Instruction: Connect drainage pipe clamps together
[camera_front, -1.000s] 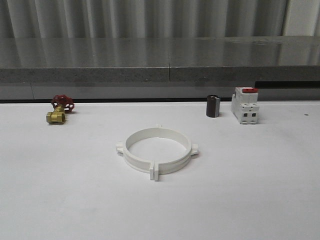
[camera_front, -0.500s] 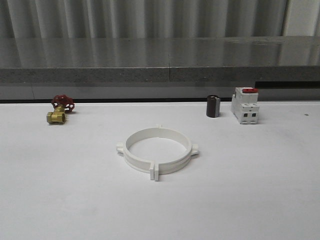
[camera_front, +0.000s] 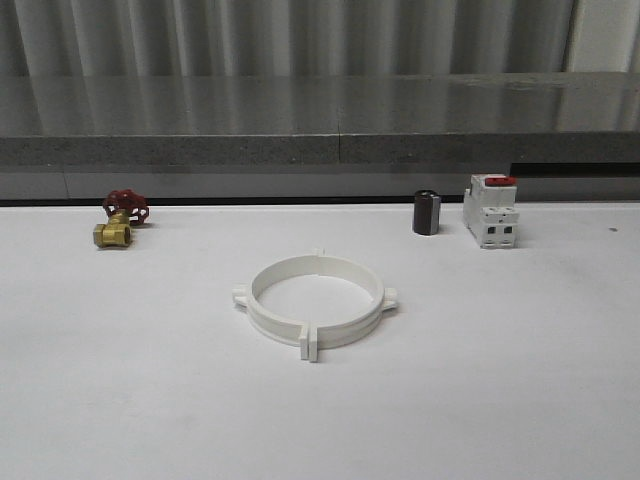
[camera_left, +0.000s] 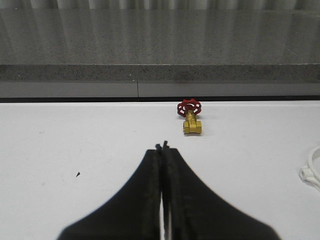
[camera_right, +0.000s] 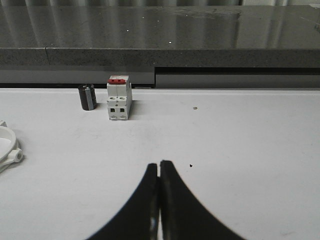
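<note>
- Both jaws pressed together, nothing between them: left gripper (camera_left: 163, 146) and right gripper (camera_right: 159, 163) each hang over bare white table (camera_front: 120, 400), fingertips touching.
- Clamps (camera_front: 316, 300) lie flat mid-table as one closed ring, tabs sticking out at the near, far, left and right points.
- Left wrist view: only the ring's edge (camera_left: 311, 170) shows, off to the left gripper's right side, well apart from the tips.
- Right wrist view: ring edge with a tab (camera_right: 9, 148) off to the right gripper's left side, also well apart.
- So the ring sits between the two grippers, neither touching it.
- Valve (camera_front: 120, 219), brass with red handwheel, stands far-left near the back edge; ahead of the left gripper.
- Switch (camera_front: 490, 211), white with red top, far-right; small dark cylinder (camera_front: 426, 212) just beside it on its left.
</note>
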